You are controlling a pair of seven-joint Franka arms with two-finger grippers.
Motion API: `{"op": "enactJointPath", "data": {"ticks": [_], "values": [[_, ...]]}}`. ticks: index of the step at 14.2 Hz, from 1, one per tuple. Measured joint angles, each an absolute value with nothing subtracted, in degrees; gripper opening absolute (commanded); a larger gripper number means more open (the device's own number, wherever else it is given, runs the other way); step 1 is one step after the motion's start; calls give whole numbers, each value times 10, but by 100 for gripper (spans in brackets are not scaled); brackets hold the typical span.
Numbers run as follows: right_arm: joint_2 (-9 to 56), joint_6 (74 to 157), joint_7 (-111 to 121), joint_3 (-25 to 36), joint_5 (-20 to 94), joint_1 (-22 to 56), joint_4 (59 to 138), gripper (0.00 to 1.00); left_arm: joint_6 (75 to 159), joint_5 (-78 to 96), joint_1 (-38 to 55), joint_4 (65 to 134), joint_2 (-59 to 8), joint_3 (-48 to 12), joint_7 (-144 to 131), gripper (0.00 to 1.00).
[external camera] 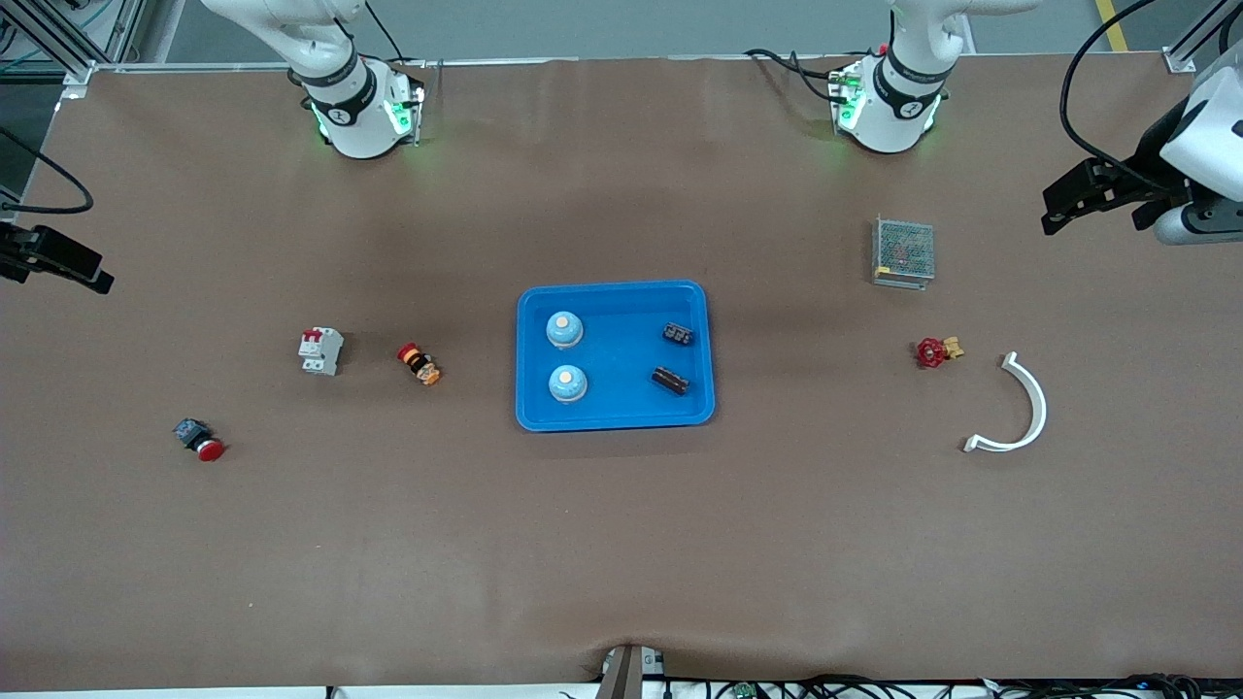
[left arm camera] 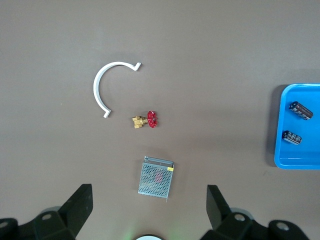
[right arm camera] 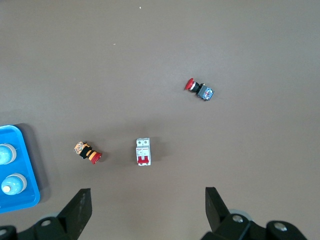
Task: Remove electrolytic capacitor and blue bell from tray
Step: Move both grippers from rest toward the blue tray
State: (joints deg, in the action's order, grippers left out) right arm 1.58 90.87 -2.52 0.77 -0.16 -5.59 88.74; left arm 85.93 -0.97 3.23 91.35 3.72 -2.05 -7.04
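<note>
**Both arms parked wide, first pick not yet begun**

My left gripper [left arm camera: 147,210] has its fingers spread wide with nothing between them, and it hangs high over the left arm's end of the table, above the metal mesh box [external camera: 903,252]. My right gripper [right arm camera: 145,210] is the same — wide apart, empty, high over the right arm's end, looking down on the white circuit breaker [external camera: 321,350]. Neither has started toward the work.

The work sits in the blue tray [external camera: 616,416] at the middle of the table. Inside it, toward the right arm's end, stand two blue bells [external camera: 564,329], one nearer the front camera than the other. Toward the left arm's end lie two dark capacitors [external camera: 678,334], also one nearer than the other, both on their sides.

I judge the sensible split is left arm for a capacitor, right arm for a bell (each is on its own arm's side of the tray). For the capacitor I'd turn the wrist so the fingers close across its round body, not along its length, and come straight down so I don't clip the rim. For the bell I'd grip low around the dome — higher up it will likely slip.

Set-down spots want choosing clear of the red valve [external camera: 934,351], the white curved clip [external camera: 1031,408] and the two red push buttons [external camera: 419,364].
</note>
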Motion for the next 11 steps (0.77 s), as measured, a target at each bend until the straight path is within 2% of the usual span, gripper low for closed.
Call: {"op": "enactJointPath", "data": {"ticks": [8, 11], "values": [[16, 931, -73, 4, 5, -54, 897, 100, 858, -10, 32, 913, 32, -20, -70, 100], [17, 991, -191, -2, 47, -30, 972, 100, 858, -10, 34, 912, 16, -21, -72, 100]]}}
